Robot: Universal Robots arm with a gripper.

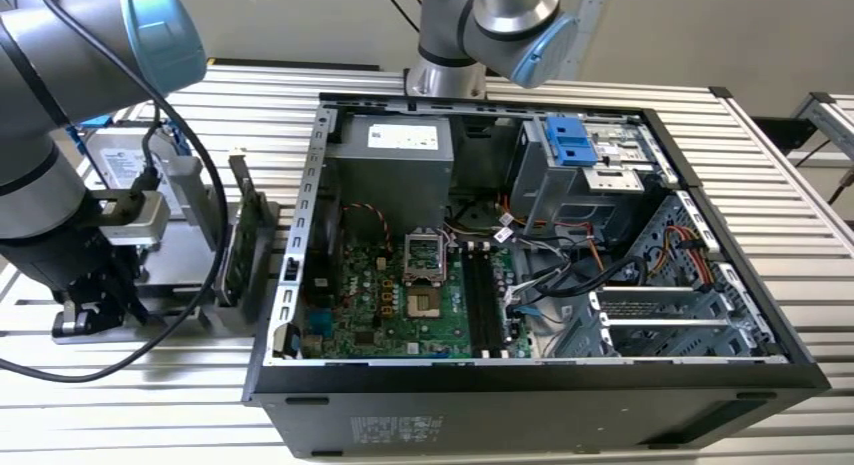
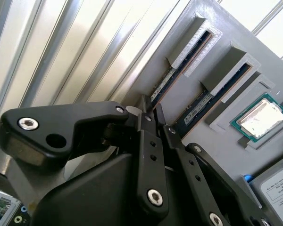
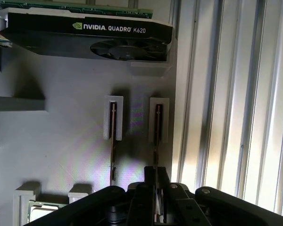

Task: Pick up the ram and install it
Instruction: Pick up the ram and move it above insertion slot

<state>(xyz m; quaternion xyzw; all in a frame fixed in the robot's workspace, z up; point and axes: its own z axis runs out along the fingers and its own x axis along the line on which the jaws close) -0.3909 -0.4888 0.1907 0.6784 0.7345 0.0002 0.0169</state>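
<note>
Jaws pinched on ram (image 3: 156, 126) end, contact pt hidden, 2nd stick (image 3: 113, 126) beside

Robotics lab, PC-assembly bench.
Open computer tower (image 1: 534, 410) on slatted metal table (image 1: 787, 155); industrial arm (image 1: 54, 105) alongside; grey fixture (image 3: 61, 141) racks graphics card (image 3: 85, 29), processor (image 2: 262, 117).

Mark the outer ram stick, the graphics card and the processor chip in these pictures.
Outer ram stick (image 3: 157, 127): first wrist view, on its thin exposed edge.
Graphics card (image 3: 42, 35): first wrist view, on its black shroud.
Processor chip (image 2: 261, 117): second wrist view, on its silver lid.
</note>
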